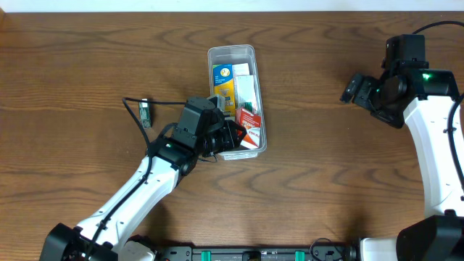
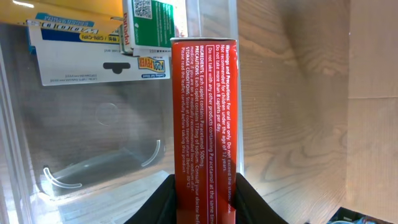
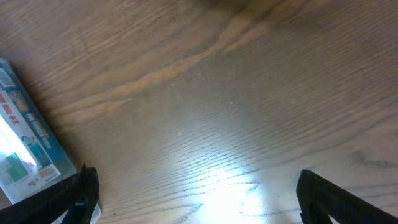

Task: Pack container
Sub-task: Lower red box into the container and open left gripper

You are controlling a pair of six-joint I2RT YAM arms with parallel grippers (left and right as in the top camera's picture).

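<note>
The container [image 1: 231,49], a clear long bin, stands at the table's centre and holds several small boxes and cards. My left gripper [image 1: 230,136] is at its near end, shut on a red medicine box [image 1: 251,130] held up over the bin by its right wall. In the left wrist view the red box [image 2: 204,118] stands between my fingers [image 2: 204,202], with the clear container floor [image 2: 93,155] to its left. My right gripper [image 1: 354,88] is open and empty, off to the right over bare wood; its fingers [image 3: 196,199] are spread wide.
A small green device lies left of the bin. Inside the bin are a white and blue card [image 2: 93,53] and a green box [image 2: 149,18]. A blue and white package [image 3: 25,146] shows at the right wrist view's left edge.
</note>
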